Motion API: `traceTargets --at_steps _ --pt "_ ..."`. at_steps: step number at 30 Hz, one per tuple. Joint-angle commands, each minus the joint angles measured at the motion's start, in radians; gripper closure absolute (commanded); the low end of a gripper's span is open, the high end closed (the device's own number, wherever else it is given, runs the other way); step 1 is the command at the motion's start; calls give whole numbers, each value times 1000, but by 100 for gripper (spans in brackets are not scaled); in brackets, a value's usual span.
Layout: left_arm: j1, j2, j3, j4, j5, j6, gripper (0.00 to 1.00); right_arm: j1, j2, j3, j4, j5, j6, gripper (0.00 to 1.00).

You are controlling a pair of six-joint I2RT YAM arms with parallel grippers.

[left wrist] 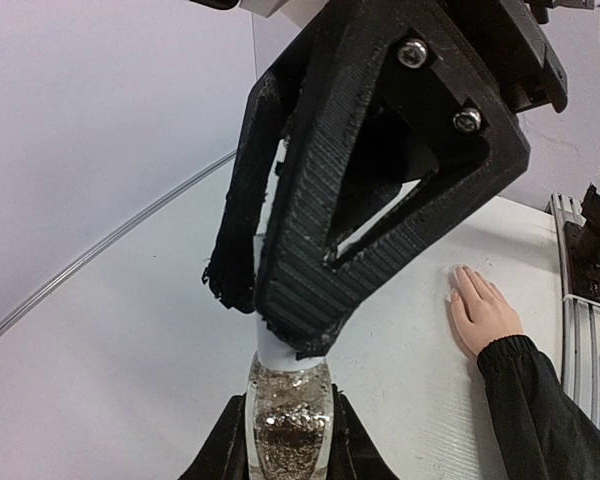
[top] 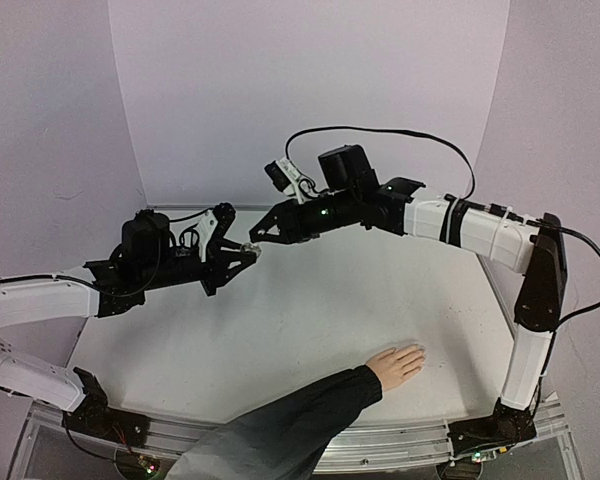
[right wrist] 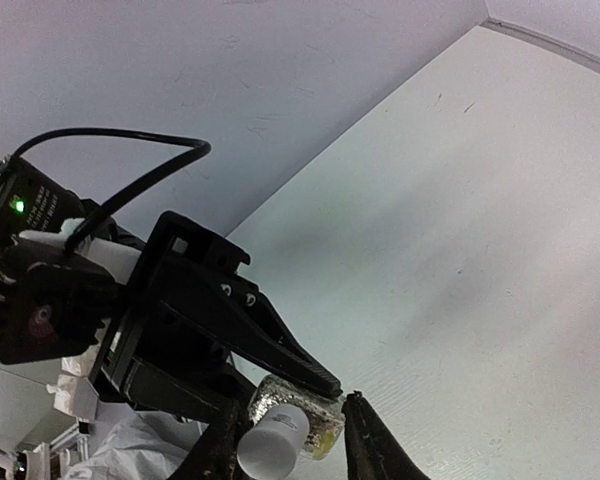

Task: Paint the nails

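Noted black sleeve crossing near edge of table, right of centre, angled toward far right. Found pale hand at end of sleeve, lying flat on table at near right, fingers outstretched and close together. Could not resolve nails from top view. Located them at fingertips in left wrist view, pointing far; too small to judge colour or coating. Recorded hand well apart from both grippers.

Located bottle held above table at far centre-left. Noted clear glass with glittery contents. Found left gripper clamped on bottle body, with a finger on either side. Found white cap at bottle neck, pinched between fingers of right gripper. Could not tell whether cap is loosened or tight.

Recorded both grippers meeting tip to tip over bottle, left arm reaching in from left side, right arm arching in from right side. Noted green light lit on right wrist. Noted black cable looping above right arm. Observed plain lilac wall behind table on far side.
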Motion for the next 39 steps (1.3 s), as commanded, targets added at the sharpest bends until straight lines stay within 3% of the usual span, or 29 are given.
traceTargets --at_steps 1,5,12,18,26,39 --pt "3 -34 4 34 -6 8 100 4 8 49 12 -40 -10 72" --pt "2 -33 8 34 -1 7 100 4 9 51 12 -43 -15 76" --pt "3 -23 8 33 -30 0 100 6 -24 28 13 -18 -24 100" --pt "2 -10 4 21 -51 -1 100 6 -90 -13 15 55 -47 100" --pt "2 -13 1 16 12 -8 100 6 -106 -32 18 18 -111 100" --pt "3 -12 -4 10 -27 -5 100 5 -179 -67 36 73 -101 100"
